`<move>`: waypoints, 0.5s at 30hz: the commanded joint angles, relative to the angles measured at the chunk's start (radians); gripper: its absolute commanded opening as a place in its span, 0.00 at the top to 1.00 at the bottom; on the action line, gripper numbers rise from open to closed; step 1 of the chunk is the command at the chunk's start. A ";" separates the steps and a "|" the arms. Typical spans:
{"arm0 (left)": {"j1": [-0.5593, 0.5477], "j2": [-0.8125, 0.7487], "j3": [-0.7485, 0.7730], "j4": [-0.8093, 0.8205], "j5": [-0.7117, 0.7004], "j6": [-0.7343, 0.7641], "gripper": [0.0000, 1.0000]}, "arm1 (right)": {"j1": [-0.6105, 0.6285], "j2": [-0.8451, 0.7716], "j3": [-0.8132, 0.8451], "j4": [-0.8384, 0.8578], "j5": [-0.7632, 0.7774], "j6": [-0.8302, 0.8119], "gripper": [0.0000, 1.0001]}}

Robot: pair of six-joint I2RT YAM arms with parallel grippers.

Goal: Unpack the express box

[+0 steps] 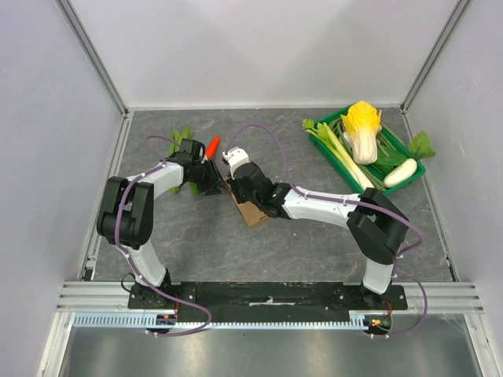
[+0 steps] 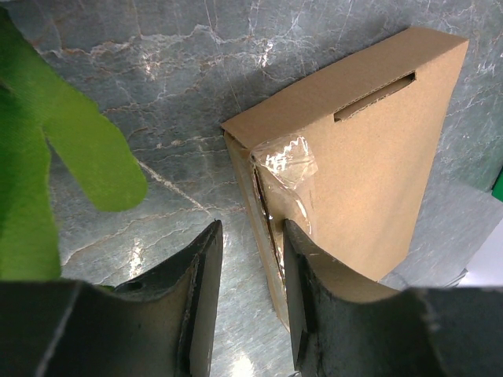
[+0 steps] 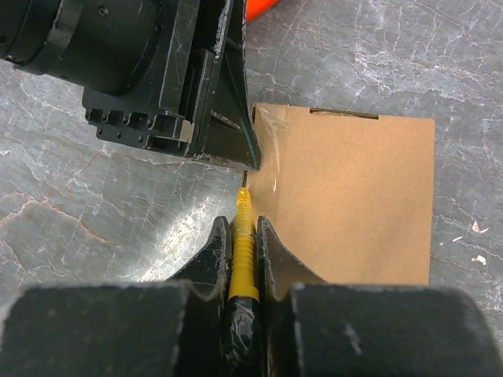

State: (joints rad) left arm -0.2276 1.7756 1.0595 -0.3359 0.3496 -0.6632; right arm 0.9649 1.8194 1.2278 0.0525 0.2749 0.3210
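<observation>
**Tool Tip at the Taped Edge of the Express Box**

The express box (image 3: 346,196) lay flat near the middle of the table (image 1: 314,251). It was plain brown cardboard, thin and rectangular, with a cut slot (image 2: 376,96) and wrinkled clear tape (image 2: 287,169) over one corner. The right end effector (image 3: 242,224) was clenched on a ribbed yellow tool (image 3: 244,251), whose thin metal tip sat at the taped edge. The left end effector (image 2: 253,232) stood released, fingers apart, one over the box's rim.

The table was grey, veined and glossy, walled by pale panels. Green leaves (image 2: 71,141) and an orange carrot (image 1: 212,145) crowded the left arm's side. A green crate (image 1: 405,182) of vegetables sat well apart at the far right. Open table stretched between the box and the arm bases.
</observation>
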 commanded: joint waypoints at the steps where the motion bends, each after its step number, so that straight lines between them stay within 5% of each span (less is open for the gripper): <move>1: 0.001 0.016 0.010 -0.022 -0.009 0.047 0.57 | 0.005 0.017 0.042 0.023 0.012 -0.004 1.00; 15: 0.002 0.025 0.020 -0.046 -0.049 0.036 0.58 | 0.017 -0.005 0.032 -0.108 -0.034 0.021 1.00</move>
State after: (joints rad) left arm -0.2276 1.7760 1.0595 -0.3393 0.3473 -0.6632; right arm 0.9680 1.8328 1.2285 0.0227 0.2672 0.3271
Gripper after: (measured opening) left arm 0.425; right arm 0.130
